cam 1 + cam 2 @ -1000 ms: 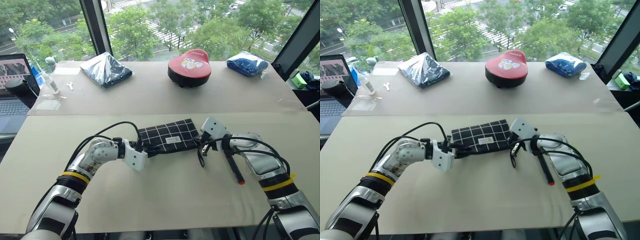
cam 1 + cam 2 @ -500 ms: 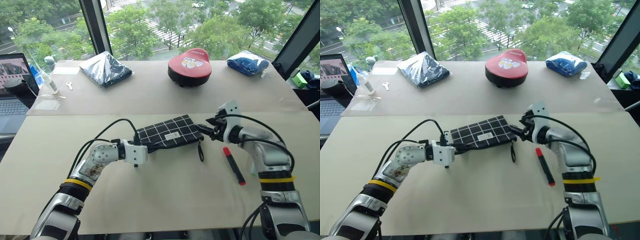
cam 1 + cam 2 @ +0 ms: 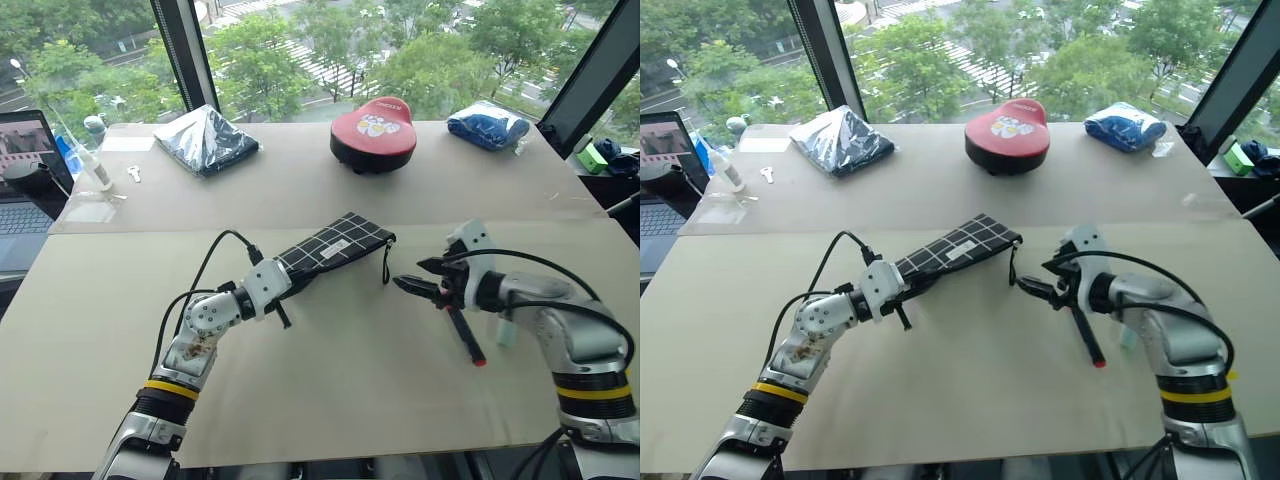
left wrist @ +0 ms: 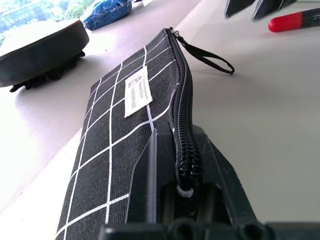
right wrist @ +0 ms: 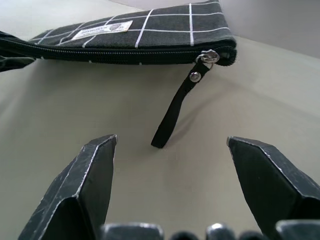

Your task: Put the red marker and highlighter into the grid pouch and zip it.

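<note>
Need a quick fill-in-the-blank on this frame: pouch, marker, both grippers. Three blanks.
1. The left gripper is shut on one end of the flat black white-gridded fabric pouch, whose zipper is ____.
2. The right gripper has its jaws ____, apart from the pouch's black pull strap.
3. The slim black marker with a red cap lies on the ____.

Missing: closed; open; table

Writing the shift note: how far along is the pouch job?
Done: the pouch looks zipped, its slider at the strap end. In hand: the left hand is shut on the pouch's other end, holding it off the table; the right hand is open, clear of the strap. Left: the marker lies on the table, so it must still go in. The highlighter's whereabouts can't be told.
</note>
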`<control>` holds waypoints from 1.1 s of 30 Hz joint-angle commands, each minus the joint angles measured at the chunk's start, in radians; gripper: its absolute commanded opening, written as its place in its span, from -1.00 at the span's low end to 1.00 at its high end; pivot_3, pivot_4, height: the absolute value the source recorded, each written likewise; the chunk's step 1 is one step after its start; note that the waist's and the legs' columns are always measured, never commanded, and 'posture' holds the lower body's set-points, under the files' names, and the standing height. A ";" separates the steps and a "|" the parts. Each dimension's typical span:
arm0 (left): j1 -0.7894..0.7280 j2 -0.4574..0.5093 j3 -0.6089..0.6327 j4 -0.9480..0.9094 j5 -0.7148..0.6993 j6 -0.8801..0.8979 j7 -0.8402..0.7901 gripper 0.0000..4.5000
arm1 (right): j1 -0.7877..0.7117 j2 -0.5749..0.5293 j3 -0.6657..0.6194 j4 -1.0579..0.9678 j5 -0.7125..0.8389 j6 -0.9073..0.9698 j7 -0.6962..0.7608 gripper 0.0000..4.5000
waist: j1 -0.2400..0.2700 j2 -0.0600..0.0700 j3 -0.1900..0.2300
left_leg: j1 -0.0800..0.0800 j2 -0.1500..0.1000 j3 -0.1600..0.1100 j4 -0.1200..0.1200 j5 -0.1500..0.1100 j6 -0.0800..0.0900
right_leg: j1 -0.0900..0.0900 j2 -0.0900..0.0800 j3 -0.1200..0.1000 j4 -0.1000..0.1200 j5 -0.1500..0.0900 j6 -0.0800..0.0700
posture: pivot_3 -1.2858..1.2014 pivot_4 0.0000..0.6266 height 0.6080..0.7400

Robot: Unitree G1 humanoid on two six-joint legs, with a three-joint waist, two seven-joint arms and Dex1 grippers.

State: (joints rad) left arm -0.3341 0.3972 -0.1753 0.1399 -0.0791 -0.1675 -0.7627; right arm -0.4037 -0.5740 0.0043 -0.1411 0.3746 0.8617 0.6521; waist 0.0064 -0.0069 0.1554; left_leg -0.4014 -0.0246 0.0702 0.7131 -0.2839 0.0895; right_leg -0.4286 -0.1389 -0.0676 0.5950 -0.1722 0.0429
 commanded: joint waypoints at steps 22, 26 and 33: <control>0.018 -0.010 0.018 -0.047 -0.006 -0.019 0.026 -1.00 | -0.186 0.140 0.069 0.289 -0.140 -0.193 -0.008 -0.64 | -0.002 0.000 0.000 | -0.001 0.000 0.000 0.000 0.001 -0.001 | 0.000 0.002 0.000 0.000 0.000 0.000 | 0.03 -0.52 1.00; 0.015 -0.013 0.016 -0.041 -0.008 -0.026 0.023 -1.00 | -0.170 0.139 0.071 0.270 -0.148 -0.192 -0.003 -0.98 | -0.002 0.000 0.000 | -0.001 0.000 0.000 -0.001 0.001 -0.001 | 0.000 0.002 0.000 0.000 0.000 0.000 | 0.03 -0.52 1.00; 0.006 -0.029 0.007 -0.025 -0.006 -0.033 0.020 -1.00 | -0.143 0.112 0.165 0.175 -0.178 -0.208 0.067 -0.98 | -0.003 0.000 0.000 | -0.001 0.000 0.000 -0.001 0.001 -0.001 | 0.000 0.002 0.000 0.000 0.000 0.000 | 0.03 -0.52 1.00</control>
State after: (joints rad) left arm -0.3090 0.3772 -0.1728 0.1291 -0.0791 -0.1730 -0.7459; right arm -0.5547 -0.4512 0.1378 0.1117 0.2027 0.6852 0.6782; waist 0.0033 -0.0067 0.1554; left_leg -0.4021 -0.0242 0.0701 0.7124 -0.2833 0.0884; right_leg -0.4290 -0.1371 -0.0679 0.5951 -0.1722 0.0428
